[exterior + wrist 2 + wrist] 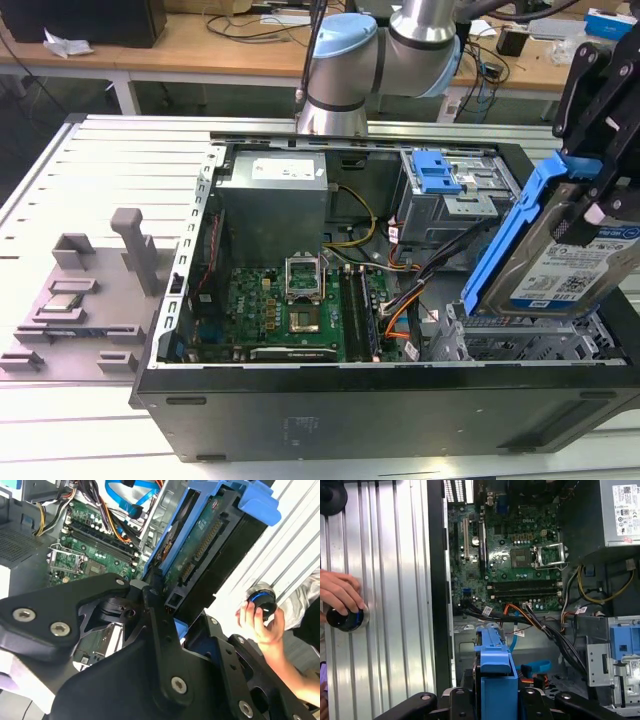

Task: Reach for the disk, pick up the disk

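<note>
**Disk held tilted above the open computer case**

Disk point(572, 262), a flat rectangular silver metal hard drive with a blue-and-white barcode label and a blue plastic bracket point(510, 235) around its edges, hangs tilted at the exterior view's right, above the drive cage corner of the open black computer case point(380, 420). The black robot gripper point(598, 130) is closed on its upper end, its fingers clamped against the bracket; in the second wrist view the drive's green circuit-board underside point(200, 545) shows between the black linkages. In the first wrist view the blue bracket point(493, 670) sits between the gripper's arms. Below lies the green motherboard point(285, 310) with its empty processor socket. A person's hand point(340, 592) rests on a round black knob point(345, 620) on the ribbed aluminium table point(395, 605) beside the case.
</note>
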